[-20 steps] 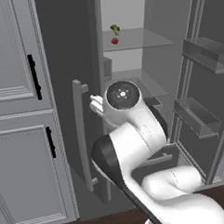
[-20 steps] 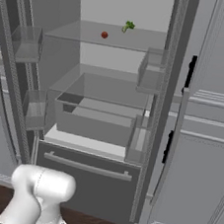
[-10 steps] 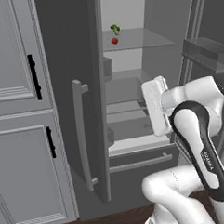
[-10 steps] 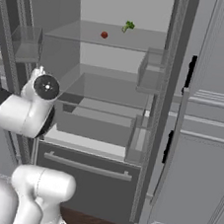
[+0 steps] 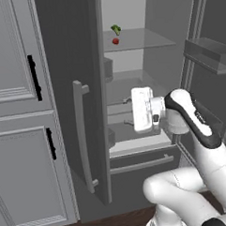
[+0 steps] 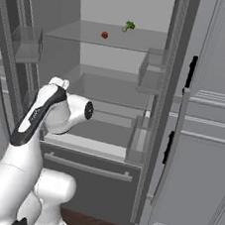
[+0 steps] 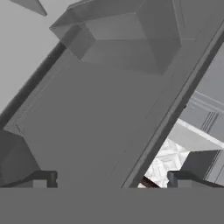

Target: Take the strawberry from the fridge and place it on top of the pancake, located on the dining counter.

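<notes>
Claw (image 7: 109,179), fingertips set well apart and holding nothing, faces the inside of a fridge (image 5: 75,65) door to open it wider and get at the strawberry (image 6: 104,34), which sits on the upper glass shelf (image 6: 143,41) beside a green leafy vegetable (image 6: 128,25). The next move calls for pushing the left door further open from its inside. The base views show the fruit; the hand view shows door bins.

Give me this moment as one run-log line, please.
phase: opening the fridge door | fridge: open | strawberry: upper shelf, beside leafy vegetable | gripper: open, empty
</notes>
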Tool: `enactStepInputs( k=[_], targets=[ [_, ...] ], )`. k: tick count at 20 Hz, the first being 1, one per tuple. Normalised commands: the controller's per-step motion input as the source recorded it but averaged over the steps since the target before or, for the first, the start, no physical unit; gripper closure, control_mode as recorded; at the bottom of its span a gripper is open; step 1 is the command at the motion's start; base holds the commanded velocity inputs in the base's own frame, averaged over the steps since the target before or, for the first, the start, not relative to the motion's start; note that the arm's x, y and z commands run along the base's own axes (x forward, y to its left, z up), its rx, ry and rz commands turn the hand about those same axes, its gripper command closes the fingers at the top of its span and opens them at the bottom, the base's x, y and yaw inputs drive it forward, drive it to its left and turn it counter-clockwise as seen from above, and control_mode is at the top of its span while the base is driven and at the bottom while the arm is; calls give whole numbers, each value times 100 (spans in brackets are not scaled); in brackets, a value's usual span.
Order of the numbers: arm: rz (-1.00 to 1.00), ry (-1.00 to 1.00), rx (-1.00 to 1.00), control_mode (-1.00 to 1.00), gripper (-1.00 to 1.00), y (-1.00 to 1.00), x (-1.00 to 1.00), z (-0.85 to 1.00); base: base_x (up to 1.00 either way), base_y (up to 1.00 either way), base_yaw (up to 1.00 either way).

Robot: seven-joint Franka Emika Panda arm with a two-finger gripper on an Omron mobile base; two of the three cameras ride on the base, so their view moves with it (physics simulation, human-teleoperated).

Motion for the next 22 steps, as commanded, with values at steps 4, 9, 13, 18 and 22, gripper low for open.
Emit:
enactStepInputs(
  k=[4, 9, 13, 18, 22],
  targets=[
    [25, 13, 0, -100, -100, 71, 30, -12, 0, 0, 0],
    [17, 16, 0, -100, -100, 67, 10, -17, 0, 0, 0],
    [13, 18, 1, -100, -100, 80, 0, -24, 0, 0, 0],
    [9, 16, 0, -100, -100, 91, 0, -21, 0, 0, 0],
    [8, 16, 0, -100, -100, 92, 0, -19, 0, 0, 0]
  ],
)
